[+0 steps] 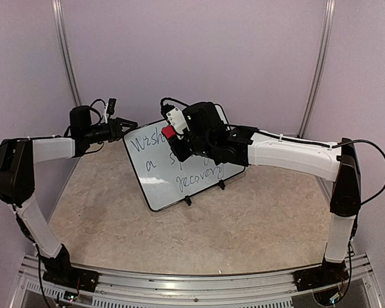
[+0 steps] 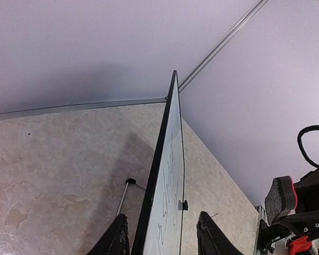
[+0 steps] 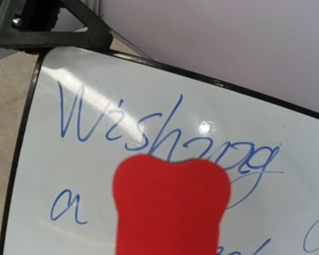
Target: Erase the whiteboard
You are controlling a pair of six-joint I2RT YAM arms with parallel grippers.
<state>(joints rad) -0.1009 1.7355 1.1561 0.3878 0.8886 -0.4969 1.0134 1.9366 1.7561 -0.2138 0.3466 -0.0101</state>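
Centre of top view: right gripper [image 1: 171, 133] clamped on red eraser [image 3: 170, 207], pad turned toward the writing, ready for wiping. Upper left: left gripper [image 2: 162, 236] part-open astride whiteboard [image 1: 157, 186] side edge, probably for steadying. Whiteboard propped leaning on table [image 1: 115, 218], middle of frame; blue handwriting across it, seemingly nothing wiped yet.

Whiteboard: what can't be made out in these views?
Top view: the right gripper and the red eraser hide the right part of the top two lines on the whiteboard.
Right wrist view: the eraser covers the centre of the text, and the frame edges cut off the lower lines and the right side.
Left wrist view: the board is edge-on, so its writing is too foreshortened to read.
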